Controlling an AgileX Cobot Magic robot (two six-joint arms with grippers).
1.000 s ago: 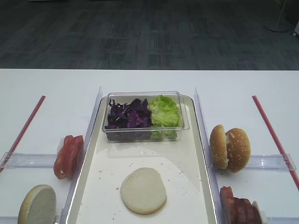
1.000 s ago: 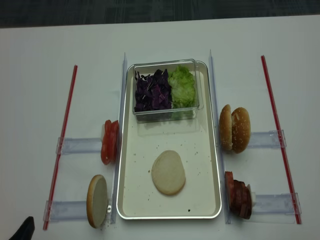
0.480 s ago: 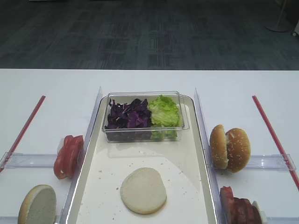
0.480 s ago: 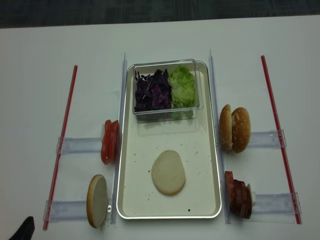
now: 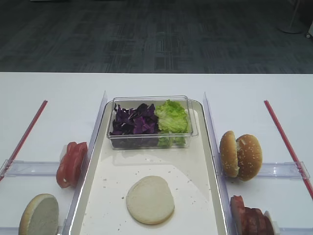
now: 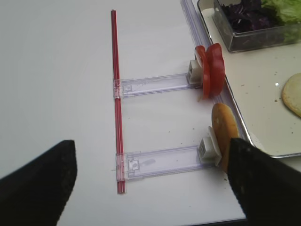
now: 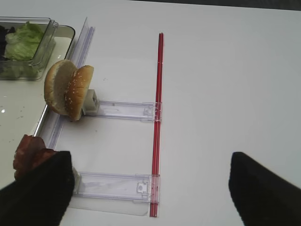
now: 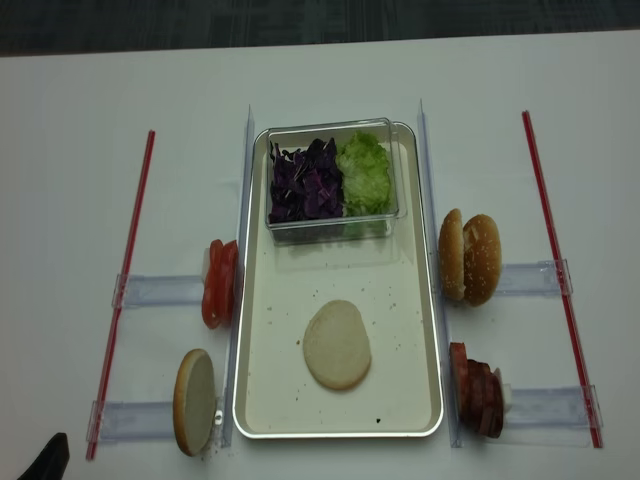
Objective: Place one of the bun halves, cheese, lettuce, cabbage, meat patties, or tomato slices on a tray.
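One pale cream round bun half point(image 5: 150, 199) lies cut face up on the speckled off-white tray point(image 5: 195, 166) near its front edge, in the first exterior view; a clear plastic tub point(image 5: 151, 142) at the far end holds purple shredded cabbage point(image 5: 134, 120) beside crinkly green lettuce point(image 5: 172, 116). Second exterior view: red tomato slices point(image 8: 219, 284) stand just outside the tray's left rim. Right wrist view: right gripper point(image 7: 141, 188) spread wide, holding nothing (only dark fingertips show); sesame-seeded bun halves point(image 7: 68, 89) stand upright by the rim. Left wrist view: left gripper point(image 6: 150, 183) likewise wide apart, empty.
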